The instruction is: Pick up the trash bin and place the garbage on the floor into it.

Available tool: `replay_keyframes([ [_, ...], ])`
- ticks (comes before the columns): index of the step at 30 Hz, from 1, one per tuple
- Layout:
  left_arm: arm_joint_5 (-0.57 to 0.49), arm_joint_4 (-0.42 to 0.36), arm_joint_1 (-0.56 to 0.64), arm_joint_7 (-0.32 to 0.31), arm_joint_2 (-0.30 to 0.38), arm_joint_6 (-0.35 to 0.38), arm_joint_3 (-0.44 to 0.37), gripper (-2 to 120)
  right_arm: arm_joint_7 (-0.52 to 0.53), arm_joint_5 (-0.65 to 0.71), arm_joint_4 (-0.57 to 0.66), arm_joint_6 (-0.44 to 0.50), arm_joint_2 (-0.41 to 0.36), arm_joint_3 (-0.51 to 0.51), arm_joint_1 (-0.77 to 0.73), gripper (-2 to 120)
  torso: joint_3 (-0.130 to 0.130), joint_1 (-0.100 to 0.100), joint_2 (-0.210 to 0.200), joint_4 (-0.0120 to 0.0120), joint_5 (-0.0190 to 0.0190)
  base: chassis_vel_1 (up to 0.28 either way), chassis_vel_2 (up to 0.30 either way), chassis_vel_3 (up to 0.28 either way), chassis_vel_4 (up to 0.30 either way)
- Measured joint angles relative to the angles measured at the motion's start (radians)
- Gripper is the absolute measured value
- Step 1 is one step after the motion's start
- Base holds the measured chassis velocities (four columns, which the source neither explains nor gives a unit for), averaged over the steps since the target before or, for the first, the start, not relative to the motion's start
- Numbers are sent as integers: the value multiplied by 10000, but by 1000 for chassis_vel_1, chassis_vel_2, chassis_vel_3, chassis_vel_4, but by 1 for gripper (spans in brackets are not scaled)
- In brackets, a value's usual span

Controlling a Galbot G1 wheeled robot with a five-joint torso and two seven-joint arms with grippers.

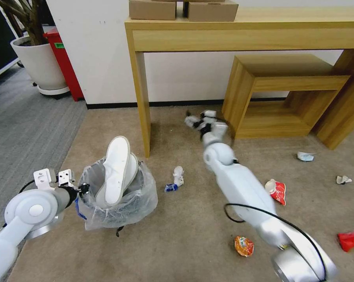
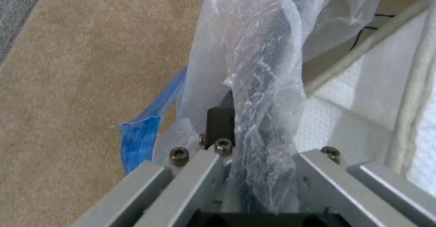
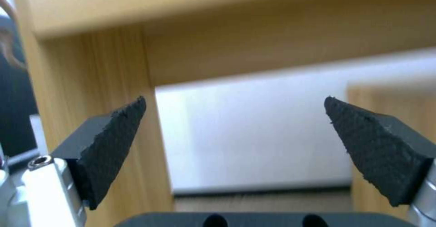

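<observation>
Fingers [image 2: 220,118] of the left gripper [image 1: 82,189] were pinched on the rim of the bin [image 1: 118,196], with the clear liner bunched between them. Just beyond that pinch, two white slippers [image 1: 116,172] stood on end inside the bin, their soles rising well above the rim. A blue strip [image 2: 145,125] hung from the liner on the outer side of the fingers.

Pads [image 3: 113,145] of the right gripper [image 1: 202,123] were spread wide with nothing between them. This gripper was held out near the desk leg [image 1: 142,102] and the low shelf [image 1: 278,98], facing the wall under the desk.

Litter lay on the floor [image 1: 184,235], all of it apart from both grippers: a white wad [image 1: 178,175] with a blue scrap nearest the bin, an orange wrapper [image 1: 244,246] and a red-and-white wrapper [image 1: 276,191] beside the right arm, and a red wrapper [image 1: 351,238], a tissue [image 1: 343,179] and a pale scrap [image 1: 305,156] farther to the right.

The step in hand was judged to be selecting the next piece. Procedure for a clean result:
- Keep the left pinch firm; the liner is slippery and the tall slippers make the bin top-heavy.
- Hold the bin level.
- Bring the spread pads straight down over one piece, probably the white wad.
- Close fully before lifting.
</observation>
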Motion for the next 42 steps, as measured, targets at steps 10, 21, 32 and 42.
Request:
replay_keyframes([
  [10,128,-242,82,-48,-454,8,33,0,-646,-1092,3447,1377,-1620,3208,-4517,100,-2,0,1,-7,-1,0,0,0,0],
  [21,266,-484,357,-64,-582,29,12,0,-1062,-1987,4445,2579,-193,4405,-7161,100,0,-1,1,-5,-1,0,0,0,0],
  [32,353,-528,361,-24,-585,42,72,0,-924,-2521,4403,2640,317,4471,-7577,100,1,0,0,-6,-4,0,0,0,0],
  [42,367,-574,459,40,-559,47,61,0,-1069,-2383,4159,2947,572,4070,-7435,100,1,-1,0,-5,-3,0,0,0,0],
])
